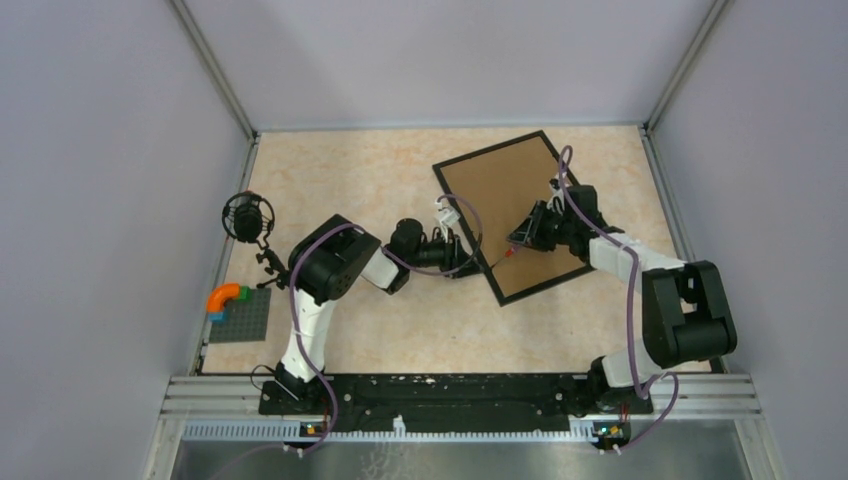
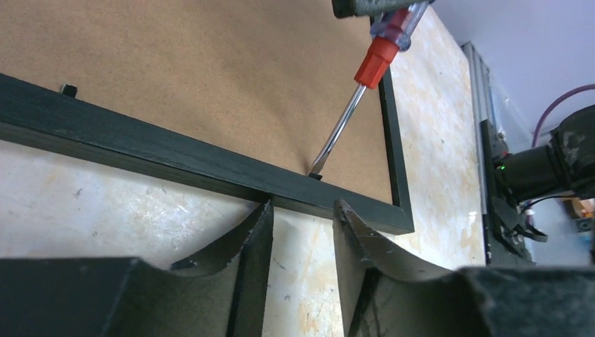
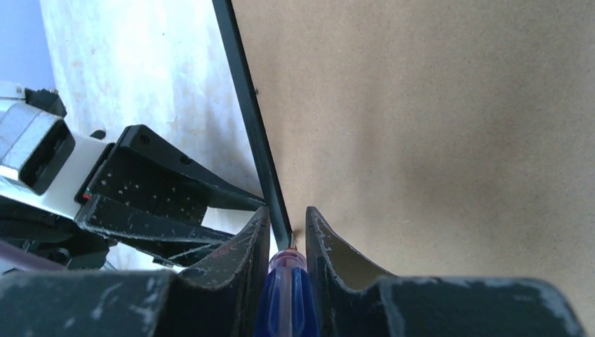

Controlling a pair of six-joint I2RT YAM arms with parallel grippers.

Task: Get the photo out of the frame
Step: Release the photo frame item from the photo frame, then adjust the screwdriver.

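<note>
Near left, a grey studded plate [image 1: 240, 318] carries an orange curved brick [image 1: 225, 295]. Behind it is a round black object on a small stand [image 1: 247, 215] — hard to make out. Mid-bench [image 1: 350, 180], marbled beige top: the left gripper [image 2: 303, 205] has its jaws parted a little with only bench showing between them, tips just short of the outer edge of the frame [image 2: 140, 151]. The right gripper [image 3: 288, 210] is clamped on a screwdriver [image 2: 377, 60] with a translucent red and blue handle. Its flat steel tip is down on a small black tab [image 2: 316, 177] at the rail's inner edge. The frame lies flat, back up, right of centre, with thin black rails and a matt brown board [image 1: 500, 190]. Its long axis runs near to far, far end leaning left. The photo is out of sight under the board — from above, the right arm covers part of the frame's right side.
</note>
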